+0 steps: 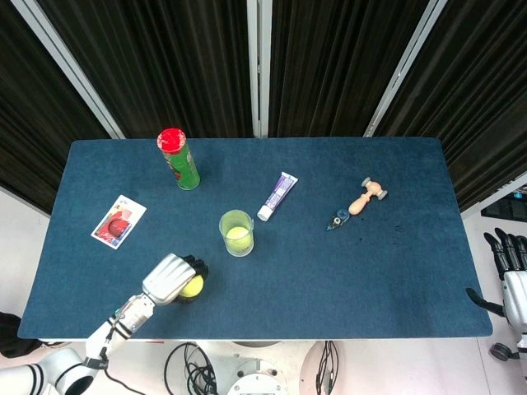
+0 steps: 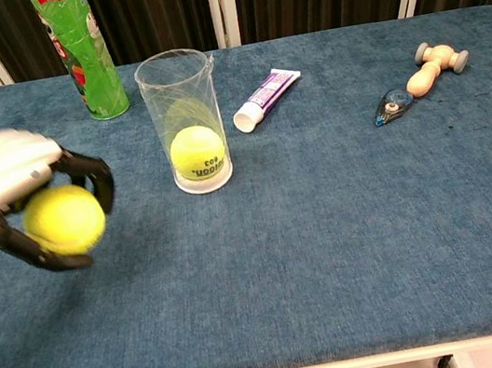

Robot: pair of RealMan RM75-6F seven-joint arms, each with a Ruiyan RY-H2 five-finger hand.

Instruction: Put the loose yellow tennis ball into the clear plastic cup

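Clear plastic cup (image 2: 184, 123), up and to the right of the left hand (image 2: 2, 182), already contains one yellow ball. The hand grips the loose tennis ball (image 2: 64, 219) above the blue-felt table (image 2: 350, 242). Black curtains hang behind. The right hand (image 1: 509, 267), partly cropped beside the table's right edge, hangs with fingers spread, holding nothing.

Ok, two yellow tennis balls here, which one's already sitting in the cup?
The ball with dark lettering, at the bottom of the clear plastic cup. The other tennis ball is gripped in the left hand.
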